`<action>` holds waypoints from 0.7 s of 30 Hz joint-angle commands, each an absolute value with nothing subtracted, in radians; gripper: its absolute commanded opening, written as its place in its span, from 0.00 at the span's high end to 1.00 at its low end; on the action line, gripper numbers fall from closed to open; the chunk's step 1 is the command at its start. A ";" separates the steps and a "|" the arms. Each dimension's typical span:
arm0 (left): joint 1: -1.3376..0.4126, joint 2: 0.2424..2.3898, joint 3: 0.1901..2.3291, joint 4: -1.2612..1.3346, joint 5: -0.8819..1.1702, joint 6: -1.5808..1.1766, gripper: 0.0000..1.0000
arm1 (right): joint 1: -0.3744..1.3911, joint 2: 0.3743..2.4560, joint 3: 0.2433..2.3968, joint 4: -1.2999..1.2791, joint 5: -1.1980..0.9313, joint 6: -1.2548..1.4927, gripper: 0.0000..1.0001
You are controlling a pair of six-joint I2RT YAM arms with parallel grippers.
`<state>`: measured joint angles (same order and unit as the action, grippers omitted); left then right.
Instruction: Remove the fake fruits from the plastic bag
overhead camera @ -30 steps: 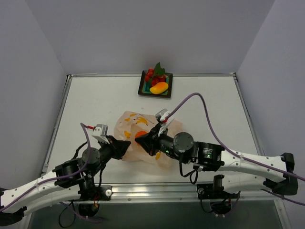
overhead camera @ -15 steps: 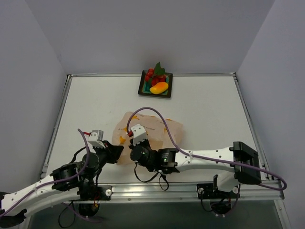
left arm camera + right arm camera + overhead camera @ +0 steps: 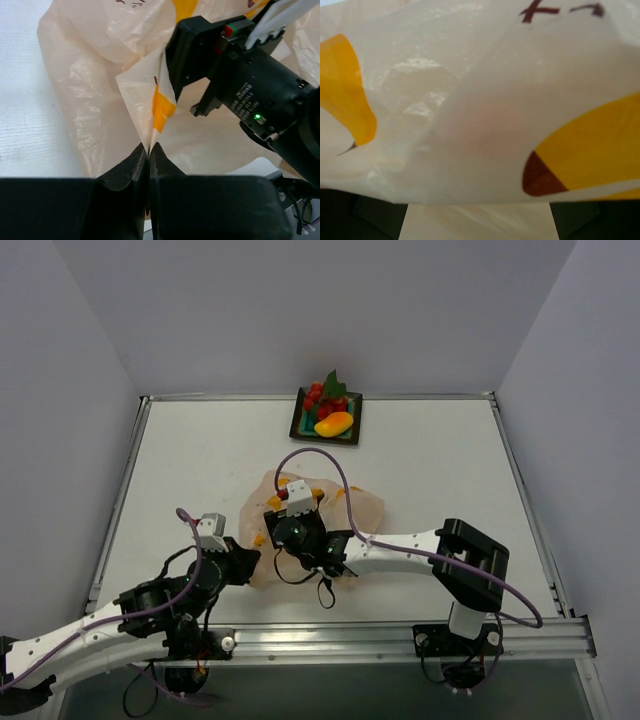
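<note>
The peach plastic bag (image 3: 345, 508) with banana prints lies mid-table. My left gripper (image 3: 149, 147) is shut on a fold of its near-left edge, also seen in the top view (image 3: 247, 562). My right wrist (image 3: 295, 528) is pointed down over the bag's left part and hides its own fingers there. In the right wrist view the right gripper (image 3: 480, 220) is open, with dark fingers at both lower corners and bag film (image 3: 470, 100) close in front. A faint pinkish round shade shows through the film. The mango (image 3: 334, 424) and red grape cluster (image 3: 325, 398) lie on the tray. The orange is hidden.
The dark square tray (image 3: 298, 430) stands at the table's far edge. The right arm's purple cable (image 3: 345, 490) loops over the bag. The right arm's elbow (image 3: 470, 558) sits near the front right, and a metal rail (image 3: 330, 638) runs along the near edge.
The right arm has folded in and swung left over the bag, and its gripper has gone from shut to open. The orange seen in the bag is now covered. The left gripper keeps its pinch.
</note>
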<state>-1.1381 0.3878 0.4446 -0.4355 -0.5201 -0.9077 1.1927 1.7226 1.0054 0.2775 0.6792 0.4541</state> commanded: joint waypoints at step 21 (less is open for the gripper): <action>-1.143 0.429 0.446 -0.411 -0.505 -0.936 0.98 | 1.023 1.977 1.046 0.621 0.551 0.371 0.18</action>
<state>-1.1381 0.4290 0.4259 -0.4084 -0.5022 -0.9257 1.0275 1.9747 1.0149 0.5591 0.5415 0.3908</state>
